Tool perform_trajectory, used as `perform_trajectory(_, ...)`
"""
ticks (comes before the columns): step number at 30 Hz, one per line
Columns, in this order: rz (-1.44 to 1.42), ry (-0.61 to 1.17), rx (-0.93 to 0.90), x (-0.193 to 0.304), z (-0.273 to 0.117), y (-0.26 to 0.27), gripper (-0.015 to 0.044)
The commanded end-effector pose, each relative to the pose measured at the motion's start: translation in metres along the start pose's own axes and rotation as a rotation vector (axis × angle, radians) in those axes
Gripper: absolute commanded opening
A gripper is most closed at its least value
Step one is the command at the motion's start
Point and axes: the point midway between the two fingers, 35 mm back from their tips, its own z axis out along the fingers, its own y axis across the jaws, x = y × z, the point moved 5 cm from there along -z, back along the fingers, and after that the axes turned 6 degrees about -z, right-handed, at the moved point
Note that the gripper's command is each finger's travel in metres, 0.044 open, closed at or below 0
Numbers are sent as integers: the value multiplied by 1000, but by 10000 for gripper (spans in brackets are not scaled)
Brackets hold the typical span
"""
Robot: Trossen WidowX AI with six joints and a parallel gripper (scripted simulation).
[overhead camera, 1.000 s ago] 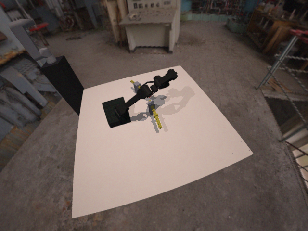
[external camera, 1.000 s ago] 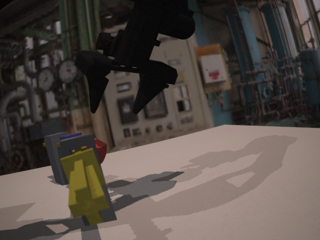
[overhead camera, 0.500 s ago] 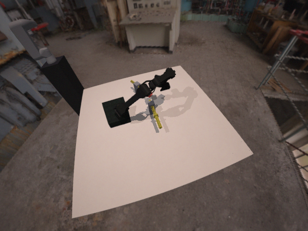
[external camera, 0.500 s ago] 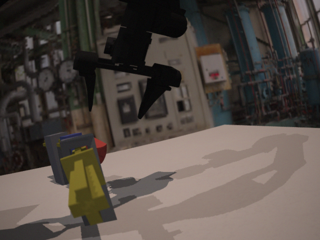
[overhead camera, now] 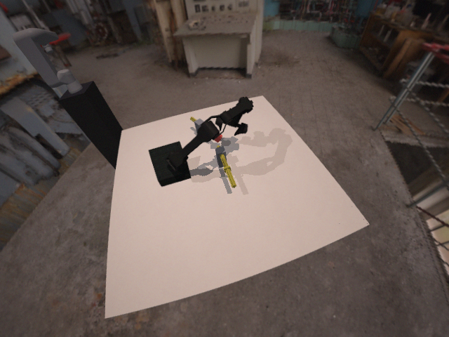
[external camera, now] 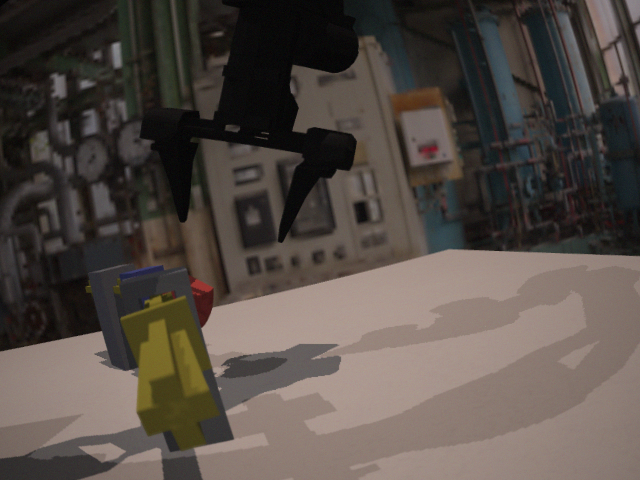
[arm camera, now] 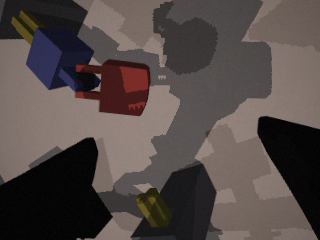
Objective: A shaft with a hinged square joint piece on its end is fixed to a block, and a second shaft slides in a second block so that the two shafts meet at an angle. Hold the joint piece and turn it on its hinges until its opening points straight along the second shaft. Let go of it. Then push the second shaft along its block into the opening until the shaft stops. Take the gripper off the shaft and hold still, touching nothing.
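Note:
My gripper (external camera: 231, 231) (arm camera: 178, 135) is open and empty, above the blocks. The red joint piece (overhead camera: 217, 137) (external camera: 203, 299) (arm camera: 125, 87) hangs by its prongs on the blue hinge part (external camera: 140, 272) (arm camera: 72, 52) of the first shaft (overhead camera: 192, 118) (arm camera: 22, 25). That shaft runs through the first grey block (overhead camera: 198, 123) (external camera: 109, 320). In the wrist view the joint's wide end faces right; its opening is not visible. The second shaft (overhead camera: 228, 170) (external camera: 173, 384) (arm camera: 155, 207) is yellow and passes through the second grey block (overhead camera: 219, 150) (external camera: 221, 413) (arm camera: 195, 200). Its tip is apart from the joint piece.
The arm's dark base (overhead camera: 159, 163) stands on the pale table top (overhead camera: 217, 235), left of the second block in the top view. The arm reaches over the space between the blocks. A black pedestal (overhead camera: 94, 119) stands beyond the left edge.

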Motion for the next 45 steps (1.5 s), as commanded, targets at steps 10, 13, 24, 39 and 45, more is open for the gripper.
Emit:
perform_trajectory(10, 377, 32, 81, -3, 2, 6, 440)
perform_trajectory(13, 461, 34, 100, -3, 2, 7, 440)
perform_trajectory(24, 769, 23, 176, -6, 2, 11, 440)
perform_trajectory(39, 1185, -32, 280, -9, 1, 16, 440)
perform_trajectory(45, 1351, -69, 320, -10, 1, 18, 440)
